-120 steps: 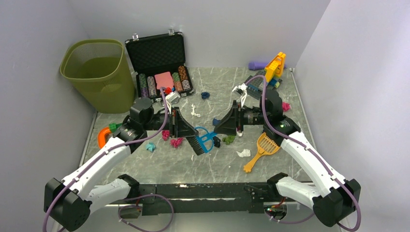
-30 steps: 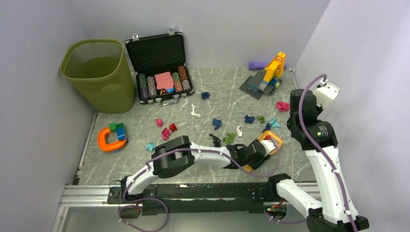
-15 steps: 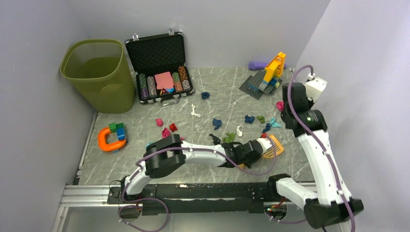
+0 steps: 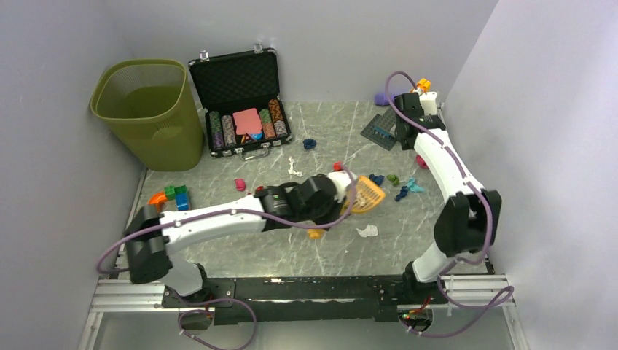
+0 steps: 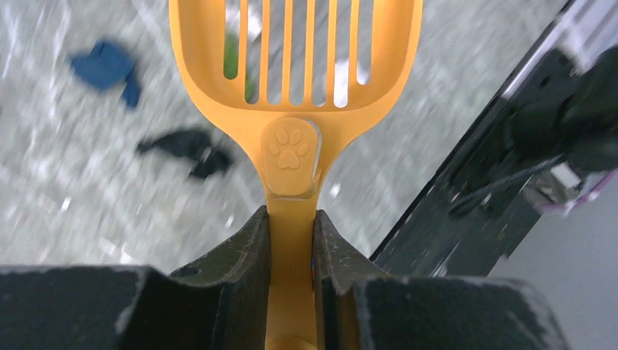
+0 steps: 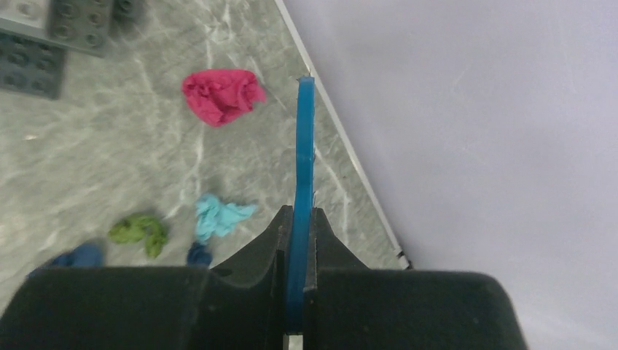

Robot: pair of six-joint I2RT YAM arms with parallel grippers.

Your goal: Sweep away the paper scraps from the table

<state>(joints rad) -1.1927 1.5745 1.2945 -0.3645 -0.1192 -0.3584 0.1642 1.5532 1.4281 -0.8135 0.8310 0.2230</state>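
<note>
Paper scraps lie across the table [image 4: 218, 248]: dark blue [image 4: 310, 144], white [image 4: 294, 169], pink [image 4: 240, 184], red [image 4: 337, 166], green [image 4: 393, 179], cyan [image 4: 414, 185] and white [image 4: 367, 231]. My left gripper [image 4: 348, 195] is shut on the handle of an orange slotted scoop [image 4: 368, 195] over the table's middle. In the left wrist view the gripper [image 5: 291, 215] holds the scoop [image 5: 295, 73] above dark blue [image 5: 109, 67] and black [image 5: 189, 149] scraps. My right gripper [image 4: 408, 135] is at the far right. In its wrist view it [image 6: 299, 215] is shut on a thin blue tool [image 6: 302, 146] seen edge-on, near pink [image 6: 222, 95], cyan [image 6: 218, 215] and green [image 6: 138, 231] scraps.
A green mesh bin [image 4: 149, 109] stands at the back left. Beside it is an open black case of poker chips [image 4: 244, 102]. Toy bricks on a grey plate [image 4: 380, 131] sit at the back right and more bricks [image 4: 171, 195] at the left. The right wall [image 6: 474, 146] is close.
My left arm has swung the orange scoop from the front right up to the table's middle. My right arm has reached towards the far right corner.
</note>
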